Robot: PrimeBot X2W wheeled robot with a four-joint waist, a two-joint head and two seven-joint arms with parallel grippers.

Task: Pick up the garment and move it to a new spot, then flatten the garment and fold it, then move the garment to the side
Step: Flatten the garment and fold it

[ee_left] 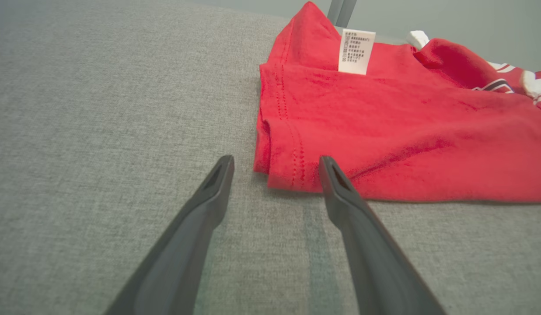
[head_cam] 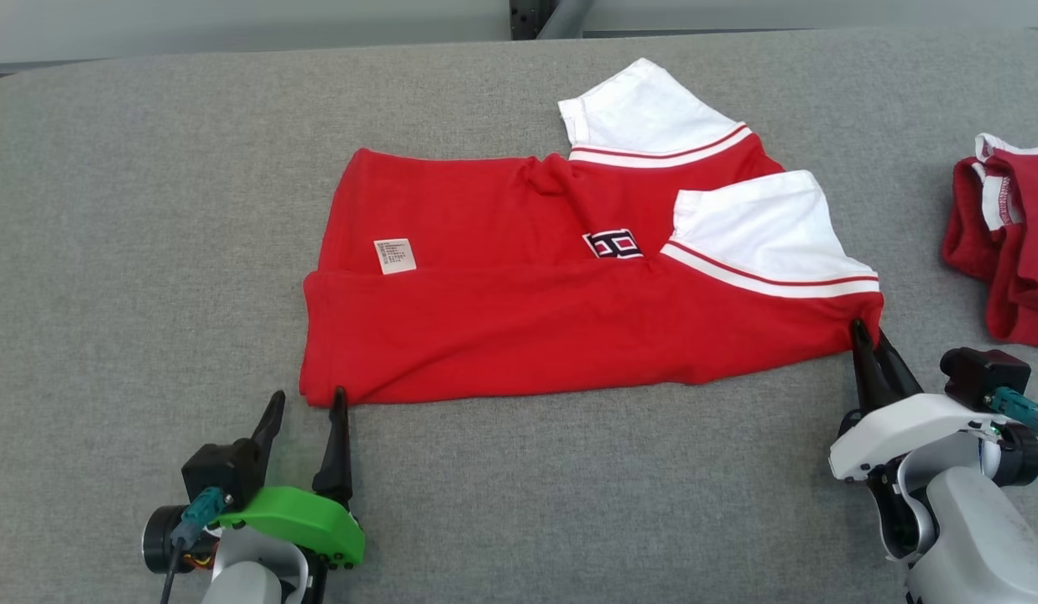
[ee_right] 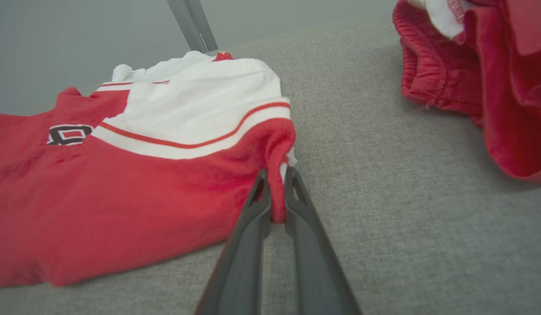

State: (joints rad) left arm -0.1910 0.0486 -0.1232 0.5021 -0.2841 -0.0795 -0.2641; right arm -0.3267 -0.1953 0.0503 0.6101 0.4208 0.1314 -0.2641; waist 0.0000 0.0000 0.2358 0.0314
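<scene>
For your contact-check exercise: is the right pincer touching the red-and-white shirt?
Touching. The right wrist view shows the right pincer shut on a corner of the red-and-white shirt.

The garment (head_cam: 519,335) is showing red, its white sleeves (head_cam: 762,226) carrying red stripes. The surface (head_cam: 149,210) is looking grey. The fingers (head_cam: 338,445) are looking dark.

red clothes heap (head_cam: 1009,243) rt, grey mat (head_cam: 149,252)

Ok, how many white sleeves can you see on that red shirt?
2. The far sleeve lies at the back edge of the shirt; the near sleeve lies over its red front, just beyond the right gripper.
</scene>
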